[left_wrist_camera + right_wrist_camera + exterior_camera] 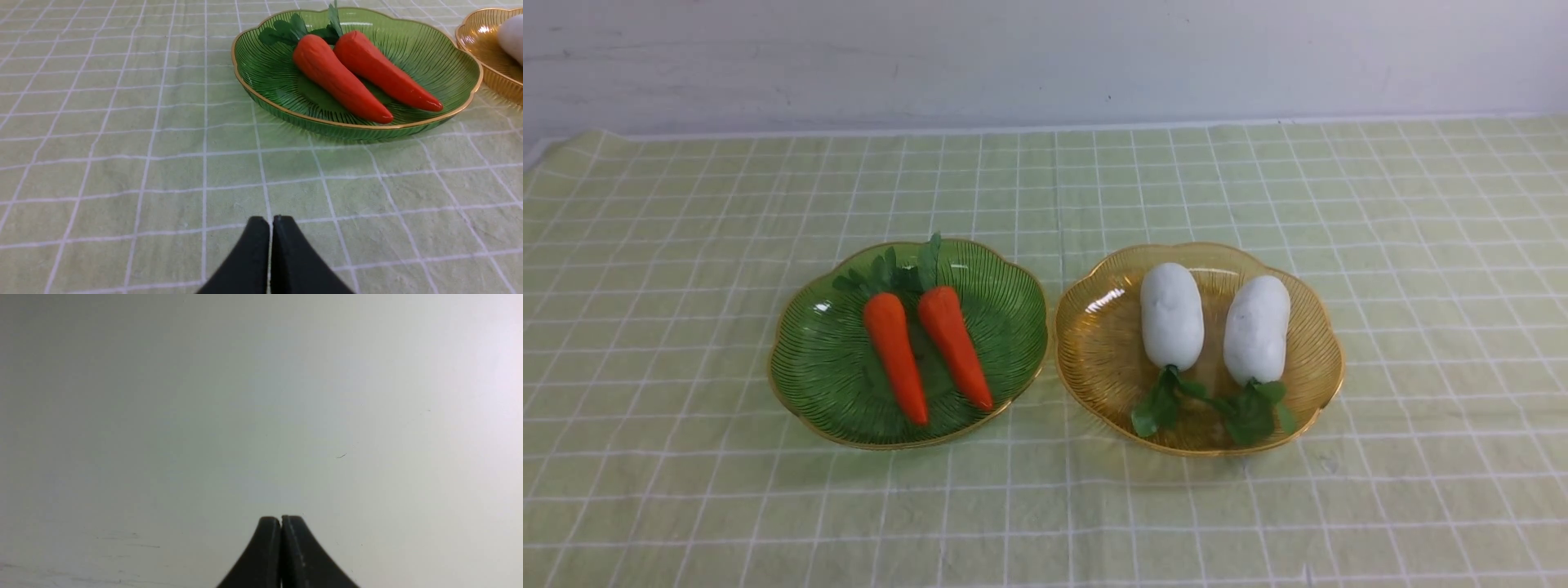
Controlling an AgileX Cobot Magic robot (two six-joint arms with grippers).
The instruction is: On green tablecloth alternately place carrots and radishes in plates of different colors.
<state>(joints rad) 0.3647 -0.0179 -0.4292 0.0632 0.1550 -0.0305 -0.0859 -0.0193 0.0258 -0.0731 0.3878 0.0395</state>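
I see my left gripper with its two black fingers pressed tight together, holding nothing, low over the green tablecloth. The cloth is pale yellow-green with thin white lines that make squares. Ahead of this gripper and a bit to one side sits the green plate, see-through, with wavy edges, fine ribs and a thin gold rim. Two carrots lie side by side in it. The one nearer my gripper and the other carrot are both orange and smooth, fat at the leafy end and thin at the tip. Their pointy tips aim back toward my gripper and their little green leaves point away from it. Past the green plate, farther from this gripper, is the amber-yellow plate, the same shape, just beside the green one. Two fat white radishes, one and the other, lie next to each other in it, with dark green leaves at the near ends. My right gripper is pressed together too and holds nothing. In front of it I only see a plain pale wall.
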